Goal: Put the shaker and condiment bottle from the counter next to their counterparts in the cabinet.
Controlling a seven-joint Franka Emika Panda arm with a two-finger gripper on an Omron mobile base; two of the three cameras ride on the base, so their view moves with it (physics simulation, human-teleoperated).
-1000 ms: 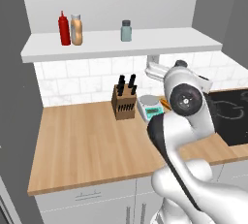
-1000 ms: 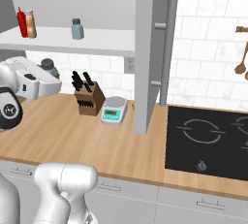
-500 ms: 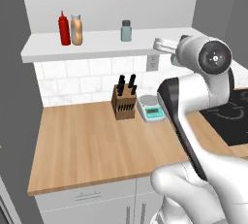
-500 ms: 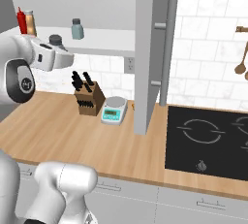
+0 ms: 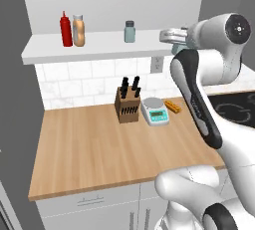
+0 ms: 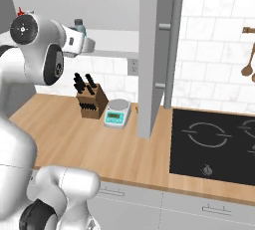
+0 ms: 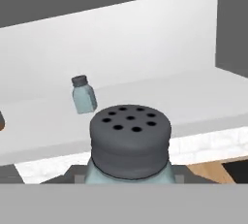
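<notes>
Above the light-wood worktop [image 5: 99, 144], the small blue-grey shaker [image 7: 130, 143], clenched in the jaws, has been raised to the white cabinet shelf [image 5: 99, 50], near its pale counterpart [image 7: 83, 94].

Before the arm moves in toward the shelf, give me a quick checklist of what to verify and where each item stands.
1. Shaker in the end effector: ok, its capped top sits right at the hand camera.
2. Grip firmness: ok, the fingers are closed on the shaker.
3. Pale shaker standing upright on the cabinet shelf: ok.
4. Free shelf beside that pale shaker: ok, bare board on both sides.
5. Condiment bottle next to the red squeeze bottle: ok, already placed.
6. End effector height against the shelf board: ok, about level with it in the left base view.
</notes>
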